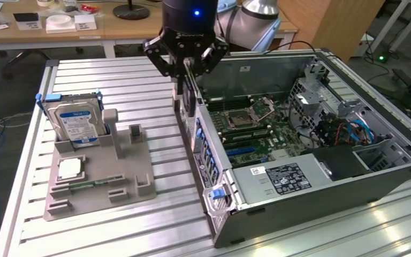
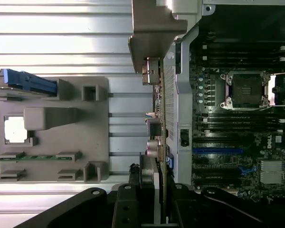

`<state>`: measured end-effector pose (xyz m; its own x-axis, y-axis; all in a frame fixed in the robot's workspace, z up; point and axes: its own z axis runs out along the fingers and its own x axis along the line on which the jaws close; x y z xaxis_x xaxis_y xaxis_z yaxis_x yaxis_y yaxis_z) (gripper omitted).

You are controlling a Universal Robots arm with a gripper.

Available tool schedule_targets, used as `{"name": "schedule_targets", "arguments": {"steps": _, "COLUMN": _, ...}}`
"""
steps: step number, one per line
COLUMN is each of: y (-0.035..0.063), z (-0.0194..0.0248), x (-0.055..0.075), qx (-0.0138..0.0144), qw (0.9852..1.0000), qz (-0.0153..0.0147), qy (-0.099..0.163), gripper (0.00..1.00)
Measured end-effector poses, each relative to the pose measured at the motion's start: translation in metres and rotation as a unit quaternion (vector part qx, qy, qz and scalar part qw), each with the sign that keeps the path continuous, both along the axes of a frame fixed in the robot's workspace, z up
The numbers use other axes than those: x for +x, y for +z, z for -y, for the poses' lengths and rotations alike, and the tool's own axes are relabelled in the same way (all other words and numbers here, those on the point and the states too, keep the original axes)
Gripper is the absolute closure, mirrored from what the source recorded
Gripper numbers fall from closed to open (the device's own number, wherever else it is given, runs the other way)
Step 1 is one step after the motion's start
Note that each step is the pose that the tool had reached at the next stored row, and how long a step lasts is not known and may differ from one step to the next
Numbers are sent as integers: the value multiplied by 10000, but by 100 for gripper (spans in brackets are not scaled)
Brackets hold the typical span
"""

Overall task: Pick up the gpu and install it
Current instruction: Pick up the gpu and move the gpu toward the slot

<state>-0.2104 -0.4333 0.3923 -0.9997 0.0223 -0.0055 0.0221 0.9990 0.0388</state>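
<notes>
Slatted metal bench (image 1: 120, 80) carries an open computer case (image 1: 377, 176) and, at the exterior view's left, a grey holder (image 1: 123, 176) with a hard drive (image 1: 77, 123) and a memory stick (image 1: 91, 186). The gripper (image 1: 188, 65), its arm cut off by the frame, is clamped on the gpu (image 1: 188, 96), held upright and edge-on along the case's rear wall, beside the motherboard (image 1: 263, 134). The card's faces are hard to make out, and whether it touches the wall cannot be told.
</notes>
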Motion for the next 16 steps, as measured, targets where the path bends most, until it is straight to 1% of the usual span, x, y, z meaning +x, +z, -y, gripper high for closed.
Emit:
{"name": "schedule_targets", "arguments": {"steps": 6, "y": 0, "z": 0, "x": 163, "qx": 0, "qw": 10000, "qz": 0, "qy": 1, "gripper": 72}}
{"name": "schedule_targets", "arguments": {"steps": 13, "y": 0, "z": 0, "x": 204, "qx": 0, "qw": 10000, "qz": 0, "qy": 0, "gripper": 72}}
{"name": "schedule_targets", "arguments": {"steps": 16, "y": 0, "z": 0, "x": 290, "qx": 0, "qw": 10000, "qz": 1, "qy": 0, "gripper": 72}}
